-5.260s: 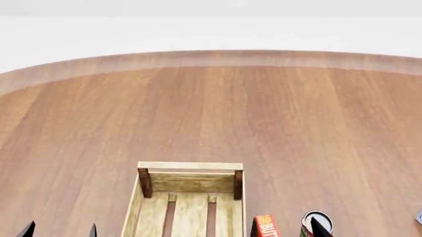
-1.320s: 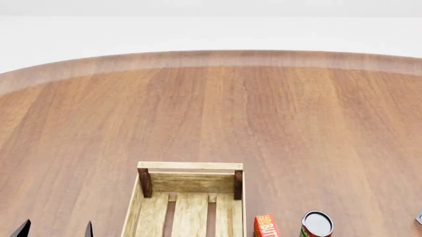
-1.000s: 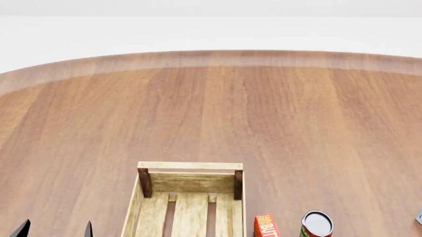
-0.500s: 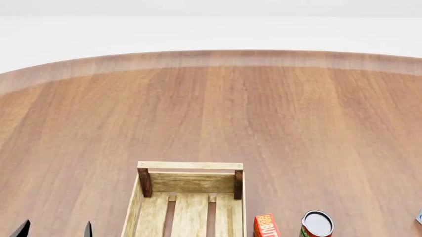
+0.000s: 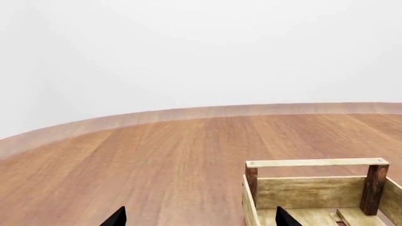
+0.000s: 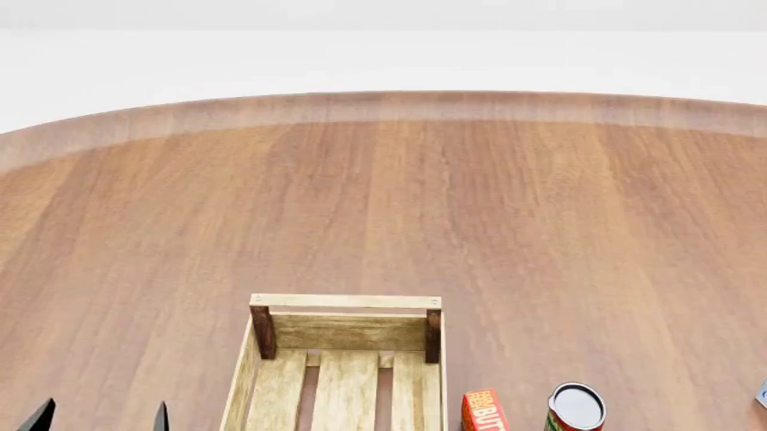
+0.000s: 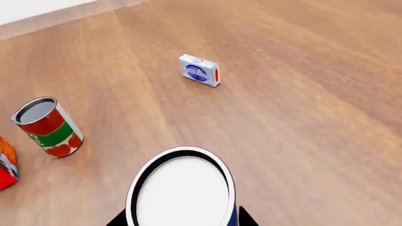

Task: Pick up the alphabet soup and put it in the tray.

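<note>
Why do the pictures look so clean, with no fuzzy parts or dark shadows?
They are computer renders. In the head view the table and tray are sharp and evenly lit. In the right wrist view the white can top looks huge because it is so close, and the red-and-green can casts only a faint shadow. In the left wrist view the wall is blank white.

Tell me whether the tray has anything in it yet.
Empty as far as shown: the tray shows only bare slats in the head view, though its near end is cut off. The alphabet soup sits outside it.
</note>
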Robot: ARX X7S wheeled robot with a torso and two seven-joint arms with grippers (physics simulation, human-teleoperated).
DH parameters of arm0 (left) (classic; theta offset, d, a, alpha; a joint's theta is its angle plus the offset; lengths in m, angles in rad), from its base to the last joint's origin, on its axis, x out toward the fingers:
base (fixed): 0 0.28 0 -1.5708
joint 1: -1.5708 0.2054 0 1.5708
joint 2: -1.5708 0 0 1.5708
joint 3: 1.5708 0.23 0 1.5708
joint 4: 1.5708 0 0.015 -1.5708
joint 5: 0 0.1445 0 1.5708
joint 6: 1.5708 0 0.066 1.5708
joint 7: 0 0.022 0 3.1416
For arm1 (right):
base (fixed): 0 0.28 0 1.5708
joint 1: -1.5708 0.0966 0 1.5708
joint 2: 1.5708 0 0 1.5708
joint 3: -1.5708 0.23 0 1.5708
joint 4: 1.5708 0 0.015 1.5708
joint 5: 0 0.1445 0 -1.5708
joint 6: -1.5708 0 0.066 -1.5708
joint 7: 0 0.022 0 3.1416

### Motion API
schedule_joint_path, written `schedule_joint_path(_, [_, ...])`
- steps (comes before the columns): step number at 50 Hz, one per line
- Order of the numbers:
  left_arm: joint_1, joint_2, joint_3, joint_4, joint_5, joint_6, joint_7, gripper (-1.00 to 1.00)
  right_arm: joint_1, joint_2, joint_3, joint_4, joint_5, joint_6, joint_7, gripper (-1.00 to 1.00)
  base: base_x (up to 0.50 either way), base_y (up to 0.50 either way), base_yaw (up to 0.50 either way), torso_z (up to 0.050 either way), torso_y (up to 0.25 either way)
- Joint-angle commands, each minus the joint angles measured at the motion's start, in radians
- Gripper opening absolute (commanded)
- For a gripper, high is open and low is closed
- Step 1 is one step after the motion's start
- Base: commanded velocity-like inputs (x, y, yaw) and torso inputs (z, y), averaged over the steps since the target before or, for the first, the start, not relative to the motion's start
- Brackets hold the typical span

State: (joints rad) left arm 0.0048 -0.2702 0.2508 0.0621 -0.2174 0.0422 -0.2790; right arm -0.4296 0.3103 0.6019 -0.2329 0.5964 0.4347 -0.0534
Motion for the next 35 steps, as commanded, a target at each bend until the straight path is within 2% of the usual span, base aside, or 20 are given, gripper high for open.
schedule_joint_path(1, [0.000,-0.002,0.004,-0.006,-0.002,0.006,-0.003,1.00,-0.026,0.003,0.002,-0.200,0.019,0.033,0.030,-1.00,0.00,0.00,0.00,0.000,0.000])
schedule_joint_path(16, [-0.008,-0.005,0.005,-0.023,-0.010,0.014,-0.003,1.00,-0.005,0.053,-0.030,-0.449,0.071,0.158,0.130,-1.00,0.00,0.00,0.00,0.000,0.001])
schedule_joint_path(35, [-0.006,-0.013,0.008,-0.013,-0.016,0.014,-0.010,1.00,0.072,0.116,-0.069,-0.610,0.152,0.273,0.214,-1.00,0.00,0.00,0.00,0.000,0.001])
